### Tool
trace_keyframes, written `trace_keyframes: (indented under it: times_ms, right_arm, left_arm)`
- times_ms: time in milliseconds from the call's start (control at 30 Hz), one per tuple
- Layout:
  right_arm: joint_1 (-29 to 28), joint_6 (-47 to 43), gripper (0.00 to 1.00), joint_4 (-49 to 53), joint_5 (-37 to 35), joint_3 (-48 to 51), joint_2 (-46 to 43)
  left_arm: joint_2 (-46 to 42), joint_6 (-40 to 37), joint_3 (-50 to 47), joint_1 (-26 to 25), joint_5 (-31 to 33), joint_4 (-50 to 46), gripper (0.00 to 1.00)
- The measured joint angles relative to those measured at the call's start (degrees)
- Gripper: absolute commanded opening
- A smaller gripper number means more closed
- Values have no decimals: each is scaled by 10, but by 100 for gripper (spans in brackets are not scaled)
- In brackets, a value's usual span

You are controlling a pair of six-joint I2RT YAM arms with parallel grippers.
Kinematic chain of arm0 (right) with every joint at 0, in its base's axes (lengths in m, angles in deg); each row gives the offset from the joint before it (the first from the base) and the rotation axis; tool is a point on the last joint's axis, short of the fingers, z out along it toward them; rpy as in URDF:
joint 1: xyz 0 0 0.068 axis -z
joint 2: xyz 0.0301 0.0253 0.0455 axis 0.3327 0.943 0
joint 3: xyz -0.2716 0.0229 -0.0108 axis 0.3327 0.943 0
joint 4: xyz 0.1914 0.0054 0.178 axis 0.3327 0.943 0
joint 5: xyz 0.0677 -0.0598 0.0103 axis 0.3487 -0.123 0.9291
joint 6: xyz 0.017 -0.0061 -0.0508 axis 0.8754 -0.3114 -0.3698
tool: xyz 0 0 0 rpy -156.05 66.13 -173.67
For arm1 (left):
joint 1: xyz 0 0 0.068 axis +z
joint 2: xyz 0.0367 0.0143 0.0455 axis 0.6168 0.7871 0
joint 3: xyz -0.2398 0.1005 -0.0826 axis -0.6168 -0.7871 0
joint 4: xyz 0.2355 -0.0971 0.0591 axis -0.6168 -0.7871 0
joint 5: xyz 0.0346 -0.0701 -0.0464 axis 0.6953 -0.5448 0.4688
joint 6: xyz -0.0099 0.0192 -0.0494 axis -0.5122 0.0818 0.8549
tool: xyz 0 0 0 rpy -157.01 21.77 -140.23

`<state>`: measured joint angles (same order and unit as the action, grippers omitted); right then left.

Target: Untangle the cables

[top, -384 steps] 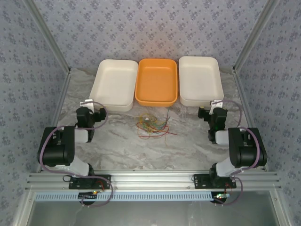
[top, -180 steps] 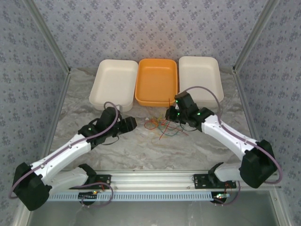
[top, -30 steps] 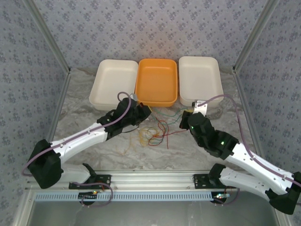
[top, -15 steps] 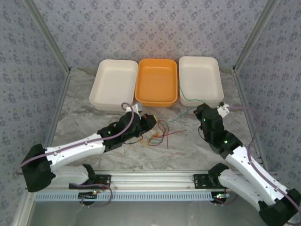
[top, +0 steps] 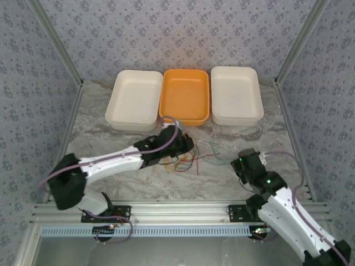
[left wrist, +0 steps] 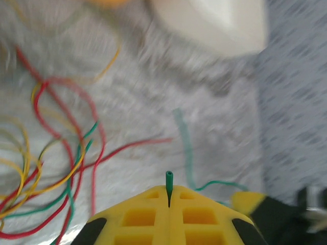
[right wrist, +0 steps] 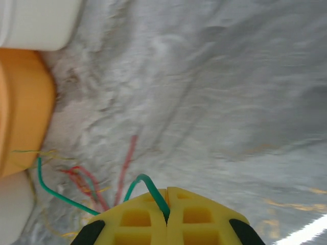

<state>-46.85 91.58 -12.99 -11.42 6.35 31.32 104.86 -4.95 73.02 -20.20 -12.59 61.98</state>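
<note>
The cables [top: 180,159] lie as a loose knot of thin, curly red, green and yellow loops at the middle of the tabletop [top: 94,133]. One green cable [right wrist: 144,178] runs out toward the right edge, and the right end effector [right wrist: 166,199] is pressed together on it, probably to draw it free. The left end effector [left wrist: 169,191] pinches a green tip too, seemingly anchoring the knot.

Left wrist: cables [left wrist: 82,153] smearing into blur, white tray [left wrist: 214,25] running off top edge. Overhead: left arm [top: 116,162] covering tangle's left part. Right wrist: orange tray [right wrist: 23,112] getting cropped at left edge.
</note>
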Motion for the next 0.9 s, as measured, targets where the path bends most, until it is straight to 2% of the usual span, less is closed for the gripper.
trace_keyframes:
  times_ms: [100, 167, 200, 333, 467, 533, 700, 800, 900]
  right_arm:
    - [16, 2, 55, 29, -7, 13, 3]
    - [26, -9, 68, 40, -11, 11, 26]
    - [31, -17, 72, 53, -14, 5, 40]
    - [35, -80, 74, 93, -41, -49, 73]
    - [33, -210, 76, 70, -45, -115, 95]
    - [29, -283, 75, 41, -21, -145, 143]
    - [16, -437, 70, -22, 50, -218, 331]
    - [9, -493, 72, -56, 87, -226, 401]
    - [3, -521, 70, -71, 111, -227, 431]
  left_arm:
    - [65, 0, 0, -16, -7, 0, 0]
    - [94, -2, 2, -19, -7, -1, 0]
    - [105, -3, 5, -21, -7, -2, 0]
    - [129, -11, 25, -25, -7, -3, 0]
    - [129, -18, 32, -31, -7, -2, 0]
    - [129, -24, 38, -34, -3, -6, 0]
    - [129, -35, 50, -41, 4, -14, 0]
    - [129, -39, 50, -41, 6, -18, 0]
    - [129, -40, 50, -41, 7, -19, 0]
